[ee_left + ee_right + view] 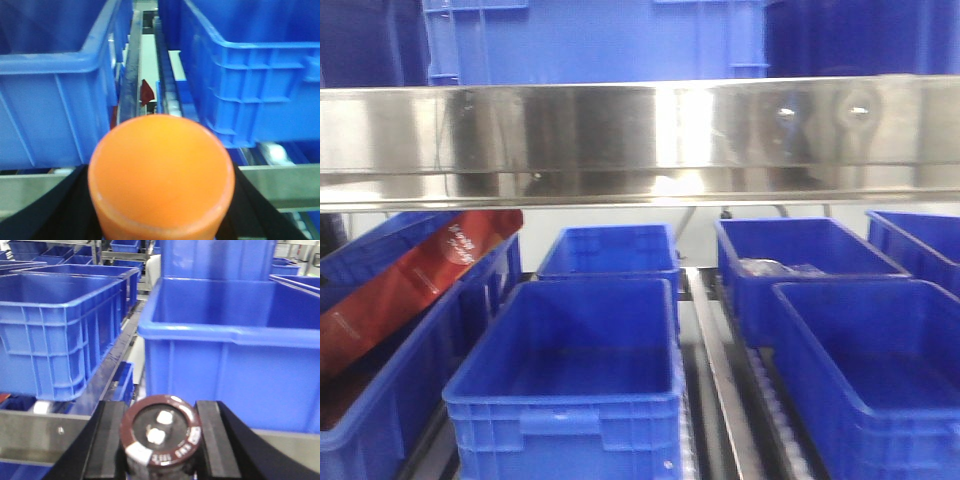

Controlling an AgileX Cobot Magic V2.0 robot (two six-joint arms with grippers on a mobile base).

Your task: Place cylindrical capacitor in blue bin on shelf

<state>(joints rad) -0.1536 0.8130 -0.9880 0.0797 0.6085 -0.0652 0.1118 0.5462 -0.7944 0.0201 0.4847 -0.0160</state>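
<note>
My right gripper (161, 437) is shut on the cylindrical capacitor (160, 430), a dark cylinder with a brown rim and two pale terminals facing the camera. It sits low in front of the shelf's steel rail (40, 432), with a blue bin (225, 355) straight ahead. My left gripper (161, 210) is shut on an orange round-topped cylinder (161, 170), facing the gap between two blue bins (50, 100). The front view shows the shiny shelf rail (620, 130) and several blue bins below it, the nearest (570, 390) empty. Neither gripper shows there.
A red packet (410, 280) leans in the left bin. A clear bag (775, 268) lies in the back right bin. More blue bins stand on the tier above (590, 40). Roller tracks (720, 390) run between the bins.
</note>
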